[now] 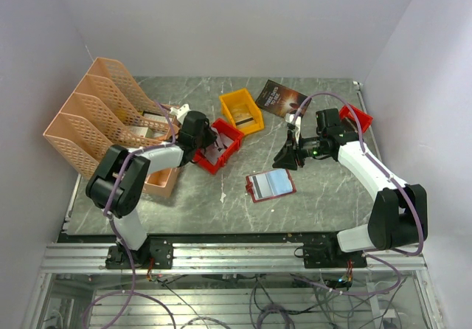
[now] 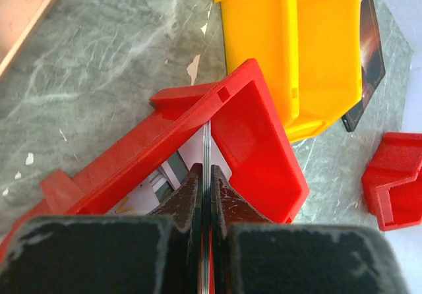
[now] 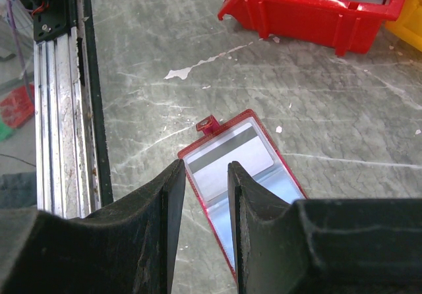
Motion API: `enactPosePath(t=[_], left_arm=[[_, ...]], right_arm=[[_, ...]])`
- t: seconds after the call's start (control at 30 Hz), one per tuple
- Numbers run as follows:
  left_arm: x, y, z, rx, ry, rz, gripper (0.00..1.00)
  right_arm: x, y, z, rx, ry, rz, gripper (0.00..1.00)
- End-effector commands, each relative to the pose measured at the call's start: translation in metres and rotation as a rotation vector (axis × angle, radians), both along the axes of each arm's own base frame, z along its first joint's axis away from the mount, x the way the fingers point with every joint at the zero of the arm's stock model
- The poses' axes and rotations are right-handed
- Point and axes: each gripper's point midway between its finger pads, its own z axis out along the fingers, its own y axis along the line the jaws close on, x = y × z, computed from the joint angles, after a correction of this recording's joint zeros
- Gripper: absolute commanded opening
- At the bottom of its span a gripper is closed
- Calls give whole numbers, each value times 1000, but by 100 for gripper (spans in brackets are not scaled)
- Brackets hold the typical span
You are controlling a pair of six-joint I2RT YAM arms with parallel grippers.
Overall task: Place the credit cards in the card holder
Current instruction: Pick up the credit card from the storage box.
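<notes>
Top external view: at the far left a peach file rack stands on the grey marbled tabletop. Just right of it the left gripper reaches down into a red bin. The left wrist view shows its jaws pinched shut on the edge of a thin credit card held upright, with more pale cards lying in the bin beneath. A yellow bin sits just behind the red one, and a dark booklet lies further right. The card holder lies open and flat near the front middle, pale pockets up, with a grey-striped card on its inner face; whether that one is tucked in I cannot tell. The right gripper hovers over the holder's far edge, jaws partly open and holding nothing. A second red bin sits at the far right.
</notes>
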Motion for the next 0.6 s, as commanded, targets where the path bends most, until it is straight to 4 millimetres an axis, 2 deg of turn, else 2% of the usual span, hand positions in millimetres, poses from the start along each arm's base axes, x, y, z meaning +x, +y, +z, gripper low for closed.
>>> enactPosePath(t=[0.0,0.17,0.57], left_arm=[[-1,-7,15,-29,-48,-159,7],[-2,-4,10,-40,-21,-163,8],[-8,-10,2,-82,-3,-197,15]], right_arm=[[4,1,7,15,-18,7,32],[4,1,6,16,-13,8,33],[4,1,5,14,-11,8,33]])
